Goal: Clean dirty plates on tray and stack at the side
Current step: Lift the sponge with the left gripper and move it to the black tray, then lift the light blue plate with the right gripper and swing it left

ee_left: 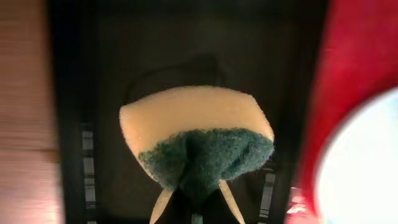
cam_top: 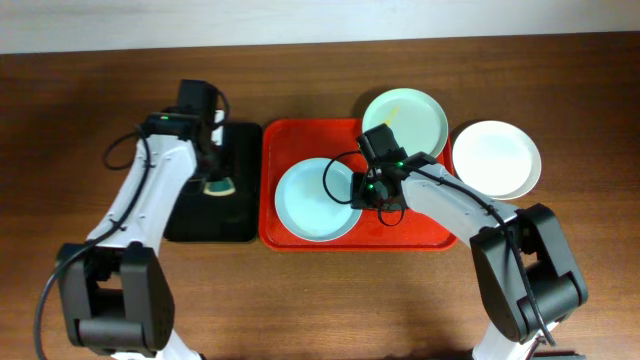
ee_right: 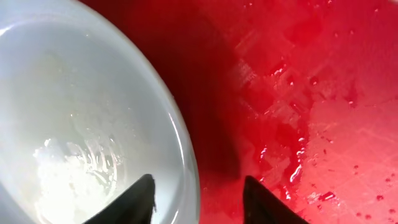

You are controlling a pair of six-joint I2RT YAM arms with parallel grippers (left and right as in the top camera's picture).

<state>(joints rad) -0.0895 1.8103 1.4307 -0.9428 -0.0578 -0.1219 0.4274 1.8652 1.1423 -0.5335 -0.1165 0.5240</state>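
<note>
The pale blue plate (cam_top: 315,200) lies on the red tray (cam_top: 300,135). It looks wet in the right wrist view (ee_right: 81,112). My right gripper (cam_top: 362,190) is open at the plate's right rim, one finger over the plate and the other over the wet tray (ee_right: 298,93); the rim runs between the fingers (ee_right: 196,193). The mint green plate (cam_top: 405,118) rests at the tray's far right corner. The white plate (cam_top: 495,158) lies on the table to the right of the tray. My left gripper (ee_left: 194,199) is shut on a yellow and green sponge (ee_left: 196,134) above the black tray (cam_top: 215,225).
The black tray (ee_left: 112,62) lies just left of the red tray (ee_left: 354,62), nearly touching it. Brown wooden table surrounds both trays. A pale wall runs along the far edge.
</note>
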